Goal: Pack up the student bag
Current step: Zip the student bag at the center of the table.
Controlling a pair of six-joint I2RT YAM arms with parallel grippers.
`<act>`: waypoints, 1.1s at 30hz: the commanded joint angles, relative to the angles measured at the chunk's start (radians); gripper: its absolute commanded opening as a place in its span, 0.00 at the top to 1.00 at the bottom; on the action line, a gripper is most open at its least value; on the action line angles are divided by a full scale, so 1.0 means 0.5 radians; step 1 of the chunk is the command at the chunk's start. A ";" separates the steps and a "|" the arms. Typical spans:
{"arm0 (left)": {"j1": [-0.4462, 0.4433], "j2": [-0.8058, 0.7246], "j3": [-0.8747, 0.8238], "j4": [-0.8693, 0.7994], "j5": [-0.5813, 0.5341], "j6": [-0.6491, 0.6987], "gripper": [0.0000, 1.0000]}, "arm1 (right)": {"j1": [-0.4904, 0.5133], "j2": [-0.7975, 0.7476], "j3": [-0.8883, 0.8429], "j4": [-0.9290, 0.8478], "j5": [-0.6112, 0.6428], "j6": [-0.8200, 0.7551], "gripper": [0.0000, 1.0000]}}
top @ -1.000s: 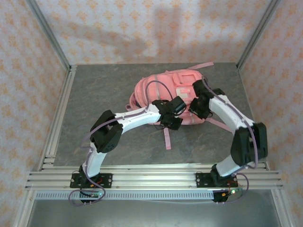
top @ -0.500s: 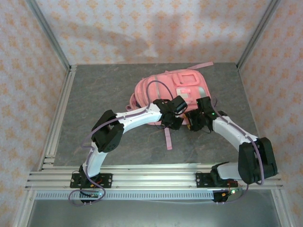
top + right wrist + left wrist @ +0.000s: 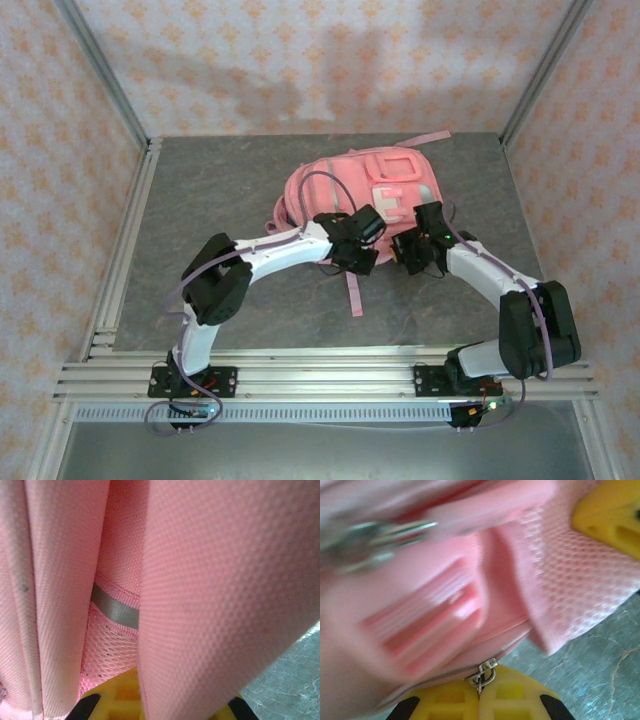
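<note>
Looking down from above, we see the grey table (image 3: 220, 200) carrying the student bag (image 3: 350, 185). It lies just ahead of both grippers, with its near edge at their fingertips and its pale patch (image 3: 388, 190) further beyond them. The left gripper (image 3: 480, 700) meets that edge beside the right gripper (image 3: 408, 255), the two close together but apart. A loose pink strap (image 3: 352, 292) trails across the table behind the left gripper, back toward the arm bases. From the right wrist we see the yellow fingers pressed together, with a broad fold of pink mesh hanging over them. We cannot tell whether any fabric is caught between them. A grey reflective strip (image 3: 116, 608) crosses the netting just ahead of those fingers. From the left wrist, the yellow fingers are also pressed together, pinching the small metal zip pull (image 3: 482, 674) right at their tips, where the bag's zipper seam runs past them.
</note>
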 commanded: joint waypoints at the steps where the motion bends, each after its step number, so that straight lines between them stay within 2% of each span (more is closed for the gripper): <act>1: 0.092 -0.178 -0.081 -0.238 -0.136 0.054 1.00 | -0.106 0.027 0.073 -0.026 0.216 -0.098 1.00; 10: 0.215 -0.326 -0.265 -0.262 -0.184 0.143 1.00 | -0.206 0.070 0.138 -0.133 0.225 -0.275 1.00; 18: 0.322 -0.480 -0.448 -0.289 -0.222 0.210 1.00 | -0.292 0.247 0.416 -0.381 0.314 -0.606 1.00; 22: 0.333 -0.562 -0.524 -0.306 -0.206 0.230 1.00 | -0.310 0.335 0.491 -0.351 0.330 -0.627 1.00; 24: 0.333 -0.603 -0.557 -0.292 -0.143 0.222 1.00 | -0.310 0.421 0.548 -0.311 0.273 -0.649 1.00; 27: 0.314 -0.651 -0.601 -0.224 -0.013 0.184 1.00 | -0.310 0.629 0.674 -0.213 -0.037 -0.703 1.00; 29: 0.264 -0.649 -0.604 -0.184 0.059 0.173 1.00 | -0.310 0.749 0.777 -0.233 -0.203 -0.778 0.91; 31: 0.192 -0.608 -0.576 -0.192 0.077 0.181 1.00 | -0.304 0.741 0.832 -0.348 -0.158 -0.835 0.78; 33: 0.128 -0.558 -0.527 -0.217 0.080 0.198 1.00 | -0.298 0.627 0.832 -0.435 -0.051 -0.873 0.59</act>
